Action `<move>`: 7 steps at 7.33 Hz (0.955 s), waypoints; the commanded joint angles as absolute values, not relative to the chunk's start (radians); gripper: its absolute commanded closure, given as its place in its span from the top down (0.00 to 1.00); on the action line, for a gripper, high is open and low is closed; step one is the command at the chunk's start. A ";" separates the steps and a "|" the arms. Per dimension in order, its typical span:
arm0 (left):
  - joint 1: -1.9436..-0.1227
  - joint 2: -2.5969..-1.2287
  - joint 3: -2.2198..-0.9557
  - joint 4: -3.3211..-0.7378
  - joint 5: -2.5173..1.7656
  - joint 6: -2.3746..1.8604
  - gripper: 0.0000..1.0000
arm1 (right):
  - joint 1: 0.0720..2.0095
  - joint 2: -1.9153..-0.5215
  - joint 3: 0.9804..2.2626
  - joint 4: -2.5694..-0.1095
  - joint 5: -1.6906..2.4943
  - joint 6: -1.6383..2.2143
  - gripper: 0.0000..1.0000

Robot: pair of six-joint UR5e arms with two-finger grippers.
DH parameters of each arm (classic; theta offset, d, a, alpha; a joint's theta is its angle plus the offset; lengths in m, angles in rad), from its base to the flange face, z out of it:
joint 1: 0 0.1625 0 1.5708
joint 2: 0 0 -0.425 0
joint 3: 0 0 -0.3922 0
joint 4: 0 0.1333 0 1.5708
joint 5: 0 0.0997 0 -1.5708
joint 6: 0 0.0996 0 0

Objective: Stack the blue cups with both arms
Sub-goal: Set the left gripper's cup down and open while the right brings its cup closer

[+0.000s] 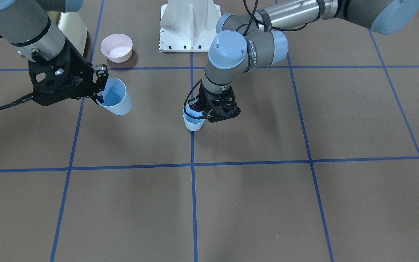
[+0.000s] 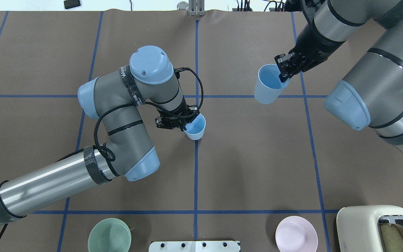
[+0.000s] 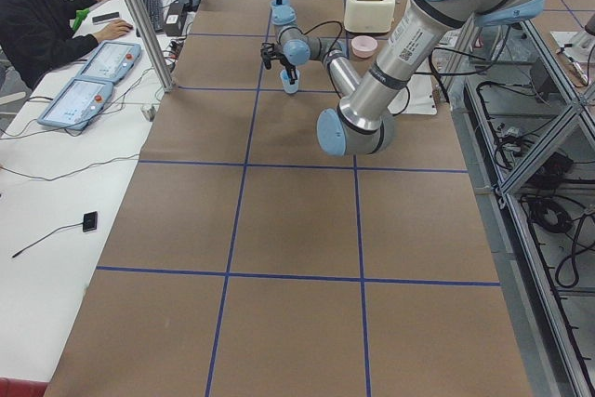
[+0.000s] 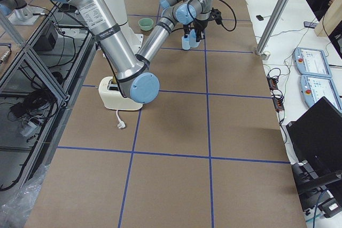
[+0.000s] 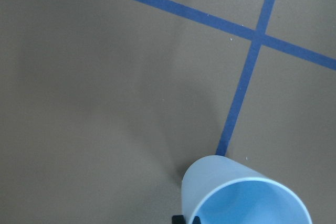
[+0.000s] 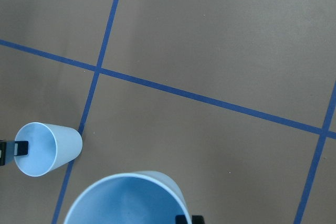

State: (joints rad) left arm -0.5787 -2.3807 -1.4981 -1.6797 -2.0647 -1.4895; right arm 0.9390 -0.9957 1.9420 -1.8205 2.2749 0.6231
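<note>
Two pale-blue cups are in view. My left gripper (image 2: 186, 125) is shut on the rim of one blue cup (image 2: 196, 127), which is upright over the central blue tape line, on or just above the table. It also shows in the front view (image 1: 194, 123), held by the left gripper (image 1: 197, 112). My right gripper (image 2: 285, 72) is shut on the rim of the other blue cup (image 2: 267, 85) and holds it tilted in the air, to the right of the first. In the front view this cup (image 1: 116, 97) hangs from the right gripper (image 1: 100, 89). The right wrist view shows both cups, the held one (image 6: 126, 200) and the far one (image 6: 47, 148).
A pink bowl (image 2: 296, 233) and a cream toaster (image 2: 380, 227) stand near the robot's base on the right. A mint-green bowl (image 2: 109, 235) stands on the left. The white base (image 1: 190, 25) is between them. Blue tape lines grid the brown table.
</note>
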 commanded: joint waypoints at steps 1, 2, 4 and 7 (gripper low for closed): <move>-0.575 -2.381 -1.496 -1.680 -2.065 -1.489 0.04 | 0.921 -0.976 1.939 -1.819 2.275 0.626 0.00; -0.575 -2.381 -1.496 -1.680 -2.065 -1.491 0.16 | 0.914 -0.967 1.939 -1.819 2.275 0.641 0.00; -0.574 -2.381 -1.497 -1.699 -2.065 -1.491 0.58 | 0.902 -0.954 1.934 -1.819 2.273 0.650 0.00; -0.578 -2.376 -1.512 -1.709 -2.028 -1.489 0.89 | 0.839 -0.905 1.927 -1.819 2.217 0.727 0.00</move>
State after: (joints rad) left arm -0.5756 -2.3779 -1.5063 -1.7075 -2.0368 -1.4900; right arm 0.8744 -0.9280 1.9305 -1.8193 2.2499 0.6896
